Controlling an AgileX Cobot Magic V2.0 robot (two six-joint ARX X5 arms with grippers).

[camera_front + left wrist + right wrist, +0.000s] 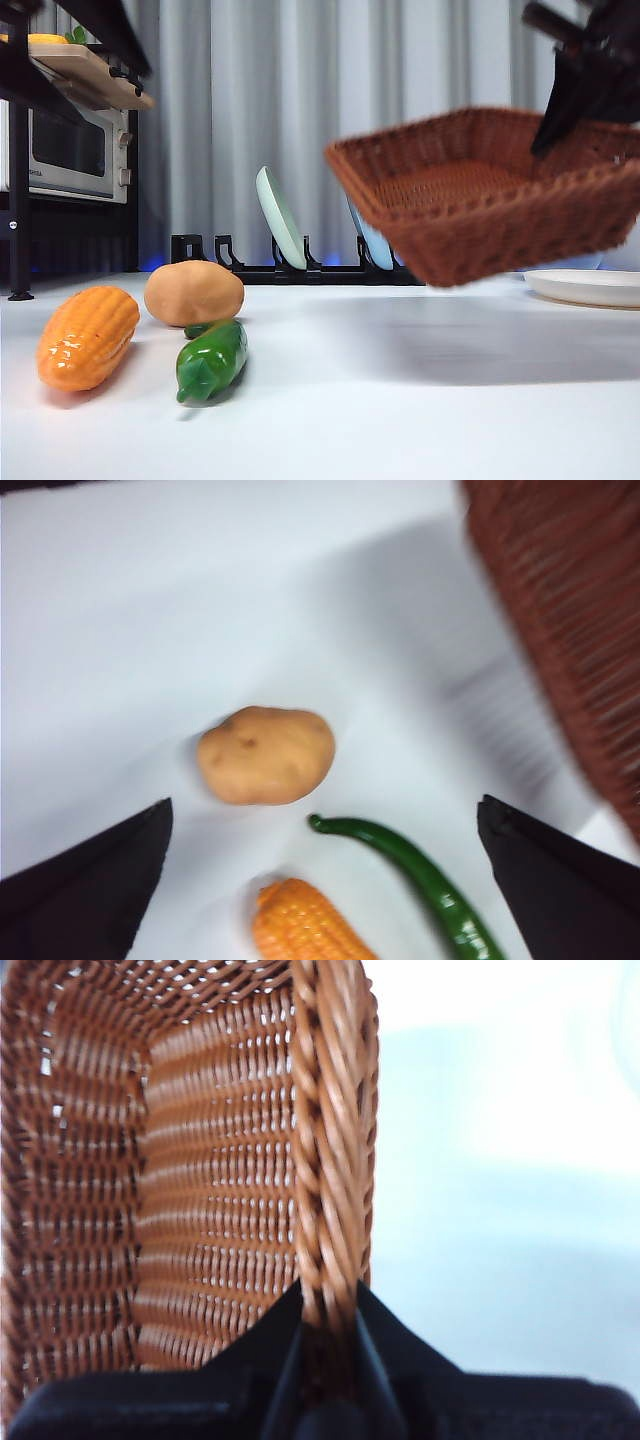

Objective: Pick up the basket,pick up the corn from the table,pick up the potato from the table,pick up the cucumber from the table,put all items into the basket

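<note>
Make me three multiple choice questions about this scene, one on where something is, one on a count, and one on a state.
1. Where does the cucumber lie?
A. inside the basket
B. on the table in front of the potato
C. on the white plate

2. How many vegetables lie on the table?
A. one
B. two
C. three

3. What state is the basket in?
A. held in the air, tilted, empty
B. flat on the table
C. full of vegetables

Answers:
1 B: it rests just in front of the potato.
2 C: the corn, potato and cucumber.
3 A: the right gripper pinches its rim, its shadow falls on the table, and the left gripper is open above the vegetables.
</note>
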